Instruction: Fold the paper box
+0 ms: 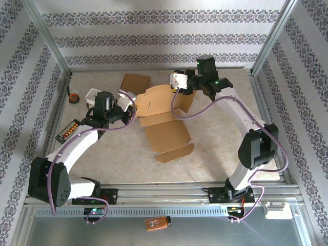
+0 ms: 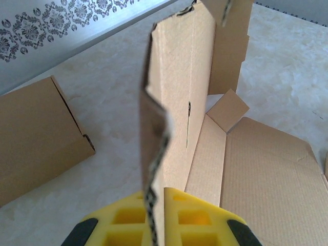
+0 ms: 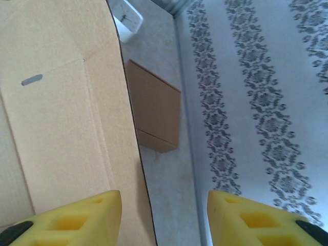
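The paper box (image 1: 165,130) lies half unfolded as brown cardboard in the middle of the table. My left gripper (image 1: 132,102) is shut on the box's left flap (image 2: 179,102), which stands upright between the yellow fingers (image 2: 202,215). My right gripper (image 1: 177,84) is at the box's far right side. In the right wrist view its jaws (image 3: 164,215) stand open. The edge of a slotted box panel (image 3: 66,128) runs up between them, close to the left finger (image 3: 77,218) and well apart from the right one.
A second flat brown cardboard piece (image 1: 136,82) lies at the back, behind the box. A tape measure (image 1: 74,97), a white object (image 1: 94,94) and an orange-and-black item (image 1: 68,131) sit along the left side. Metal frame posts and patterned walls border the table.
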Available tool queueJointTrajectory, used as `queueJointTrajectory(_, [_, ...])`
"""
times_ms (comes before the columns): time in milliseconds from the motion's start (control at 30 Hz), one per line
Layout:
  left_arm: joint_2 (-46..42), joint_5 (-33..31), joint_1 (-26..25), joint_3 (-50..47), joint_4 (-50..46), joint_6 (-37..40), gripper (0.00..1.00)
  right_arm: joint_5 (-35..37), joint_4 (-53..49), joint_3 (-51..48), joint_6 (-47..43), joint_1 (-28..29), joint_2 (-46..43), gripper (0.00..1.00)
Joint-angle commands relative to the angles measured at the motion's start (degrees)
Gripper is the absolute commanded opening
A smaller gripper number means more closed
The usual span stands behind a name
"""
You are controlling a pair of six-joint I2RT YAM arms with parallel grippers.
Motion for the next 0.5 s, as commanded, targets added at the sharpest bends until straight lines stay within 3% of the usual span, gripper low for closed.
queueJointTrajectory(0, [-1.7, -0.4, -0.8, -0.2, 1.3, 2.2, 0.00, -7.3, -9.8, 5.1, -2.9, -0.4, 3.0, 0.44])
queueJointTrajectory(100, [-1.5, -0.1, -0.9, 0.1, 1.2, 2.4, 0.00, -6.5, -16.9, 10.0, -5.9, -0.2, 6.3, 0.40])
queueJointTrajectory(167, [-1.3, -0.2, -0.9, 0.3, 1.0, 2.6, 0.00, -5.6, -16.7, 10.5, -6.0, 0.4, 7.2, 0.25])
queueJointTrajectory(233, [-1.2, -0.6, -0.9, 0.3, 1.0, 2.4, 0.00, -4.7, -15.2, 10.1, -5.3, 1.0, 7.0, 0.00])
queueJointTrajectory(300, [-1.2, -2.4, -1.0, 0.7, 0.8, 0.4, 0.00, -2.0, -14.2, 9.5, -4.8, 2.0, 6.0, 0.00])
queueJointTrajectory(333, [-1.4, -4.3, -1.0, 1.4, 0.3, -2.5, 0.08, 1.1, -13.5, 8.8, -4.9, 3.0, 5.1, 0.00])
queueJointTrajectory(400, [-3.2, -7.7, -1.0, 2.2, 0.3, -12.0, 0.49, 10.3, -6.6, 4.4, -2.8, 5.3, 2.3, 0.00])
queueJointTrajectory(467, [-7.2, -12.2, -1.0, 2.0, 0.3, -26.0, 0.77, 20.0, 4.9, -3.3, -1.6, 8.0, -1.9, 0.00])
